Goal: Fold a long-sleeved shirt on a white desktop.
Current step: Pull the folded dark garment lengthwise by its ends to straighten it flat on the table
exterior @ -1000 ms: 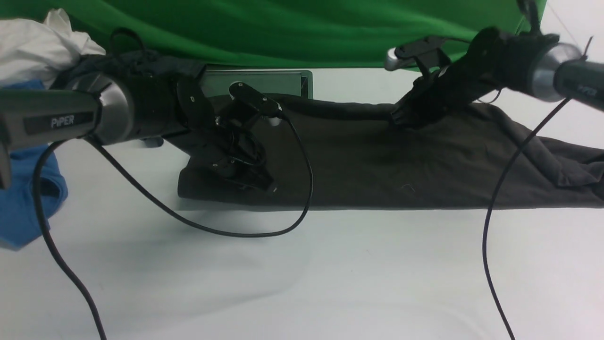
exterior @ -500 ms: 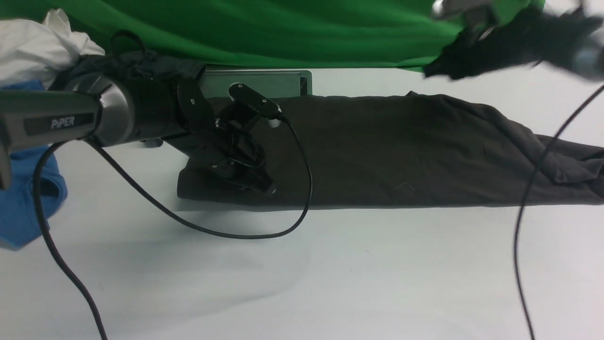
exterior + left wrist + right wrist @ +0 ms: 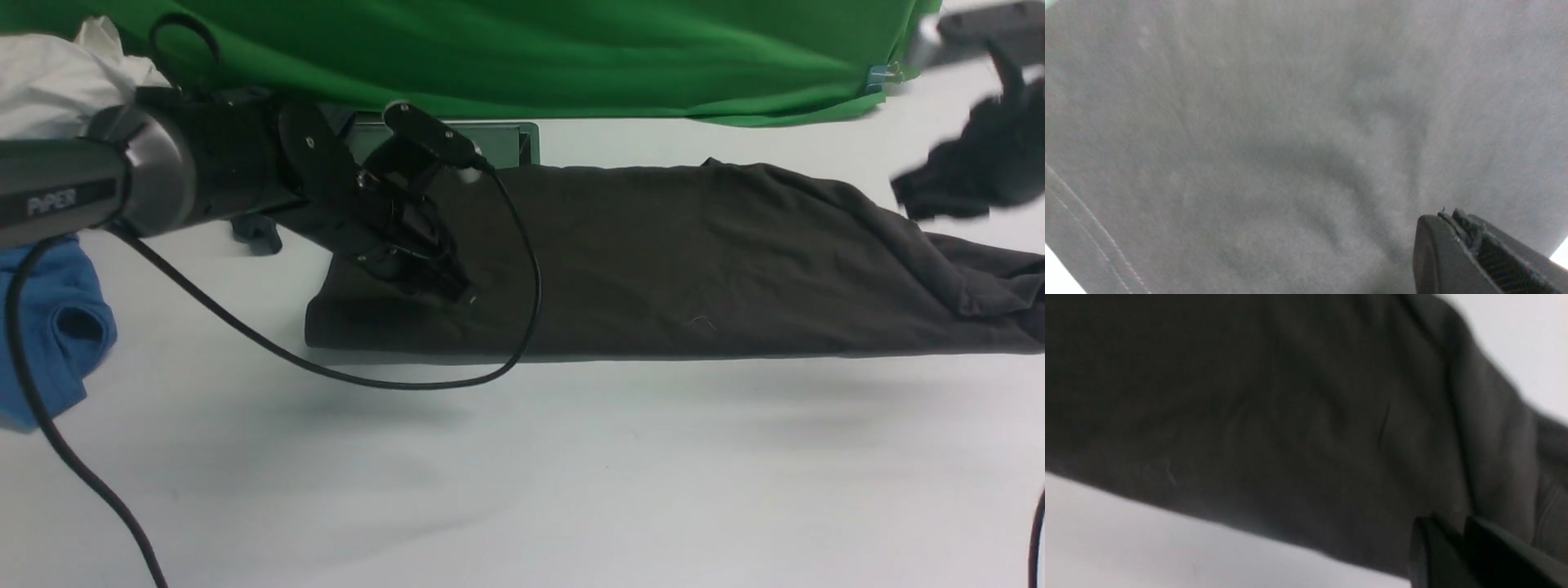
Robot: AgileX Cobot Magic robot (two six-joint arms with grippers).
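White counter (image 3: 571,474), green backdrop (image 3: 571,57). The shirt (image 3: 694,269) lies as a long band from 9 to 3 o'clock. The left end effector (image 3: 461,294), jaws together, is over its 9 o'clock end. The right end effector (image 3: 1457,524), jaws slightly apart and empty, hangs at 2 o'clock.

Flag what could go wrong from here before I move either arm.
1. The left arm's cable hangs in a loop across the long-sleeved shirt; moving that arm could drag the fold.
2. The left gripper is shut with its tip above the fabric; if cloth is caught, lifting may pull the layer open.
3. The shirt's right end is bunched and runs out of the front view, so the next fold may come out uneven.
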